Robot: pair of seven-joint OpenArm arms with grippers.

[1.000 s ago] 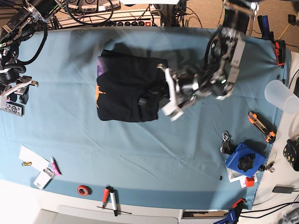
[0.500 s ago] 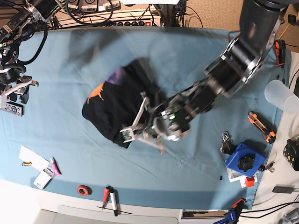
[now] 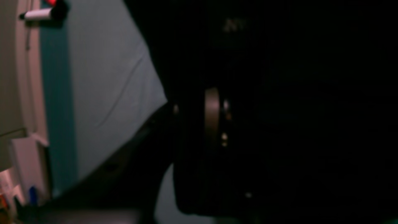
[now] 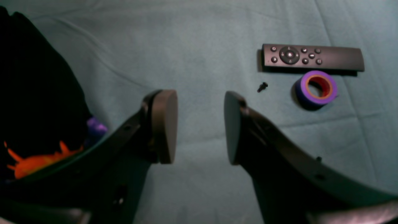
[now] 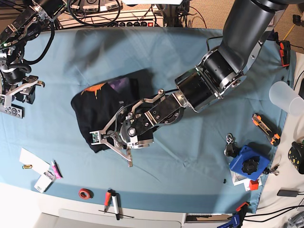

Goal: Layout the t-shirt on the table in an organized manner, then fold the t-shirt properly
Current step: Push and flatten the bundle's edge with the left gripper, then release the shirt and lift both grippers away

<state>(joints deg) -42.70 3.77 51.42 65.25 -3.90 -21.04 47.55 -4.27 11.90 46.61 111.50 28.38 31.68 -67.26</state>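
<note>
Right now your left arm reaches from the bench's far right corner toward its middle, wrist bent low, left tool (image 5: 114, 142) over the bunched t-shirt (image 5: 102, 114); whether it grips the cloth you cannot tell. Your right tool (image 4: 199, 124) hangs about half open and empty near the left edge, above bare bench (image 4: 192, 37) beside the shirt's orange print.

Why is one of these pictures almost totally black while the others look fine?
In the left wrist view the black t-shirt fills most of the lens, leaving only a dim strip of the table. The right wrist view is lit evenly, though the right gripper is soft and out of focus. The base view is bright and sharp.
</note>
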